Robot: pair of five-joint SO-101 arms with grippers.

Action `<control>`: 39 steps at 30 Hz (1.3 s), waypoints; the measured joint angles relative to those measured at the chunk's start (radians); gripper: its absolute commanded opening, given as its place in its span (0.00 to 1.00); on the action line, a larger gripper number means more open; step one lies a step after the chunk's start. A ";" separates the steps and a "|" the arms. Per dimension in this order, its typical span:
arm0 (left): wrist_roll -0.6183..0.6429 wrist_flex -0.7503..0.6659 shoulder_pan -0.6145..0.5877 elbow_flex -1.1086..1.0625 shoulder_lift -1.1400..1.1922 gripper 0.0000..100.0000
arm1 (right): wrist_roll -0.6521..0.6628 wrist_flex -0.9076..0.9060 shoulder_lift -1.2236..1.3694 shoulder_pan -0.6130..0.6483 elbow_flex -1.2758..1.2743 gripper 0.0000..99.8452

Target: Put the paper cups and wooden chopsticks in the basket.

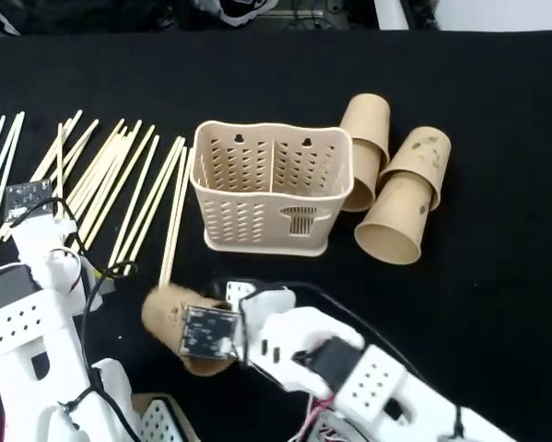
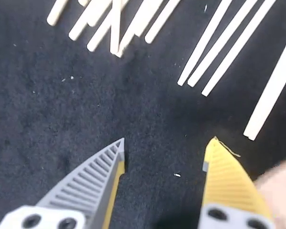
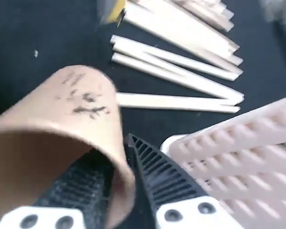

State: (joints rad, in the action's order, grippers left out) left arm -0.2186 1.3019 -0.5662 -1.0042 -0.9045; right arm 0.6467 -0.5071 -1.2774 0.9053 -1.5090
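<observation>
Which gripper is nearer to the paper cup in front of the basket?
Right. The right gripper holds the paper cup, shut on its wall. The left gripper is open above the black cloth, apart from the cup, near the ends of the chopsticks.

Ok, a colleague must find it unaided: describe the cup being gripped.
Find the beige basket in the middle. On its near side, one paper cup is tipped sideways. Unlike the nested cups beside the basket, it is alone, pinched by the right gripper.
</observation>
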 measured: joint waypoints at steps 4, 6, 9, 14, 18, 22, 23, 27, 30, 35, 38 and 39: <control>0.000 0.000 0.000 0.000 0.000 0.26 | 0.000 -0.153 -0.230 -0.072 0.003 0.01; 0.000 0.000 0.000 -0.006 0.000 0.26 | 0.000 -0.265 -0.341 -0.120 0.034 0.01; 0.000 -0.002 0.000 -0.006 0.000 0.26 | 0.000 -0.451 -0.463 -0.157 0.133 0.01; 0.041 -0.103 0.000 -0.087 0.000 0.26 | -0.061 -0.675 -0.440 -0.224 0.364 0.01; 0.101 -0.190 0.000 -0.135 0.000 0.26 | -0.087 -0.769 -0.256 -0.229 0.586 0.01; 0.149 -0.262 0.025 -0.196 0.000 0.26 | -0.091 -0.908 0.032 -0.235 0.893 0.01; 0.150 -0.275 0.038 -0.210 0.000 0.26 | -0.094 -0.954 0.114 -0.247 0.982 0.01; 0.149 -0.356 0.104 -0.278 0.000 0.26 | -0.094 -1.131 0.451 -0.328 1.333 0.01; 0.117 -0.428 0.124 -0.333 0.000 0.26 | -0.094 -1.215 0.635 -0.396 1.585 0.01; 0.106 -0.448 0.133 -0.342 0.000 0.26 | -0.094 -1.223 0.775 -0.493 1.824 0.01; 0.104 -0.450 0.133 -0.348 0.000 0.26 | -0.094 -1.223 0.793 -0.549 1.870 0.01; 0.101 -0.450 0.133 -0.348 0.000 0.26 | -0.094 -1.223 0.795 -0.577 1.881 0.01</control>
State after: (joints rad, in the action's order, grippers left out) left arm -0.1174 0.8523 -0.4327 -1.3525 -0.9045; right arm 0.5531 -1.7300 -0.4826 0.3284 0.3721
